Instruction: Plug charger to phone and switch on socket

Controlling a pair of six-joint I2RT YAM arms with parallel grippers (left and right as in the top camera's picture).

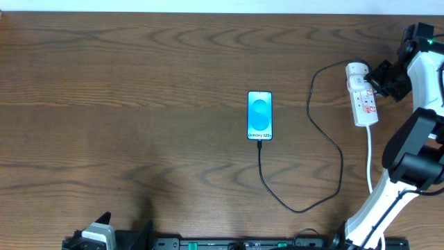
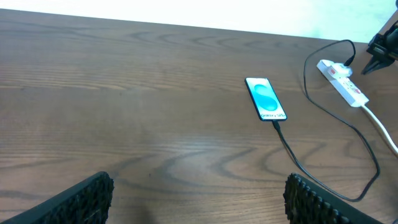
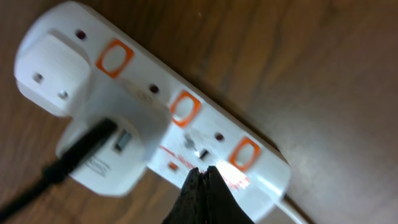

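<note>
The phone (image 1: pixel 260 115) lies face up mid-table with its blue screen lit, and it also shows in the left wrist view (image 2: pixel 266 98). The charger cable (image 1: pixel 300 207) runs from the phone's near end in a loop to a white adapter (image 3: pixel 109 140) plugged into the socket (image 1: pixel 363 97). The socket (image 3: pixel 186 109) is a white strip with orange-framed switches. My right gripper (image 3: pixel 203 171) is shut, its tips over the strip's face beside the third switch (image 3: pixel 244 154). I cannot tell whether they touch it. My left gripper (image 2: pixel 199 205) is open and empty above bare wood at the table's near left.
The strip's white cord (image 1: pixel 370 156) trails toward the near edge beside the right arm's base (image 1: pixel 388 201). The cable loop (image 2: pixel 348 162) lies between the phone and the strip.
</note>
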